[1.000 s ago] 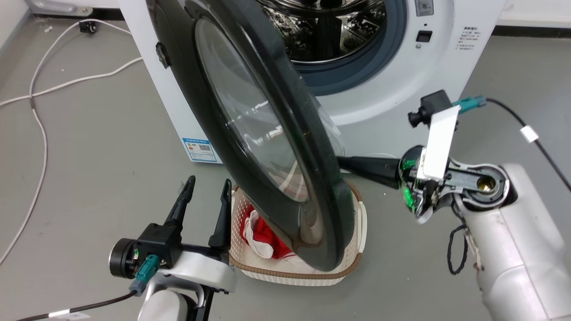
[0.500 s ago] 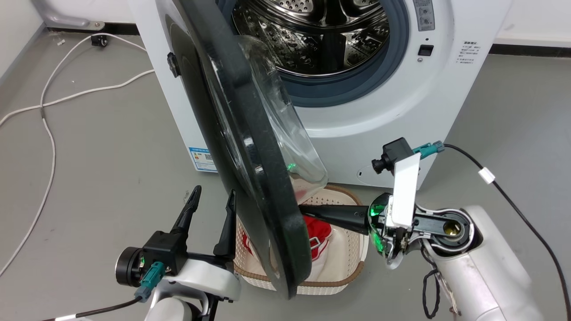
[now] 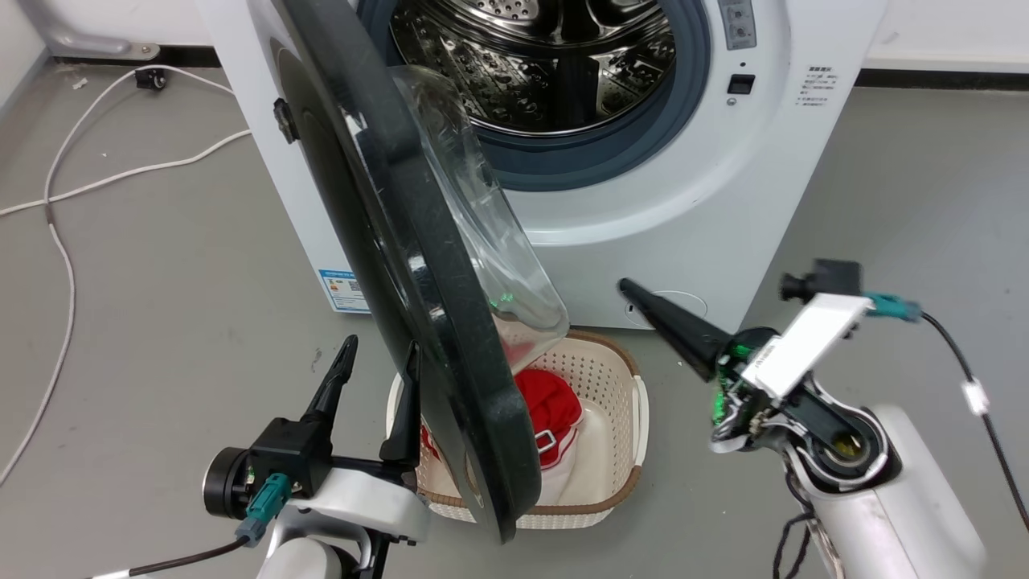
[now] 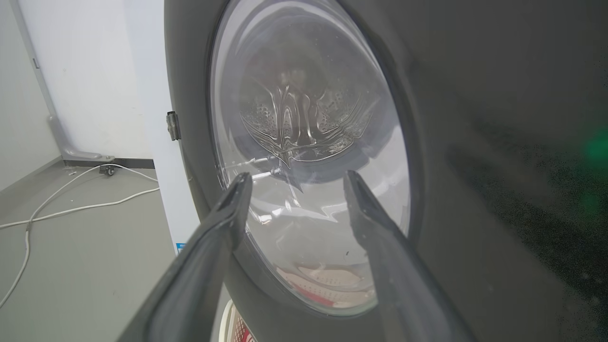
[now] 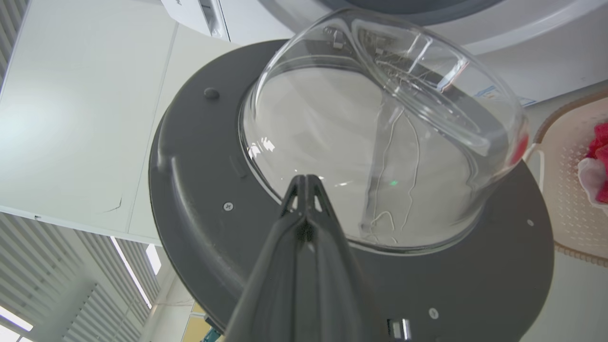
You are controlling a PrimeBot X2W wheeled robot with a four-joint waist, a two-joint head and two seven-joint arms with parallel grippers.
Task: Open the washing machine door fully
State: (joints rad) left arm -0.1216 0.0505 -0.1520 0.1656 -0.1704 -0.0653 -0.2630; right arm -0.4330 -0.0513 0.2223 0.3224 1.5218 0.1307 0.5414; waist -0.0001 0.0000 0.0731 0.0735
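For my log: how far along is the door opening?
Done: the washing machine door stands well open, drum mouth exposed. In hand: nothing grips it; the shut right gripper is clear, the open left gripper beside its outer face. Left: nothing.

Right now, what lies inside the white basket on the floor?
Red and white clothing lies in the basket. The washing machine door covers its left part, so that side is hidden.

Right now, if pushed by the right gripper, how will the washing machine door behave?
The washing machine door looks stiff and probably heavy: thick rim, bulging glass bowl. Held at one edge, it likely swings, not tips. Its gloss may let the right gripper slip.
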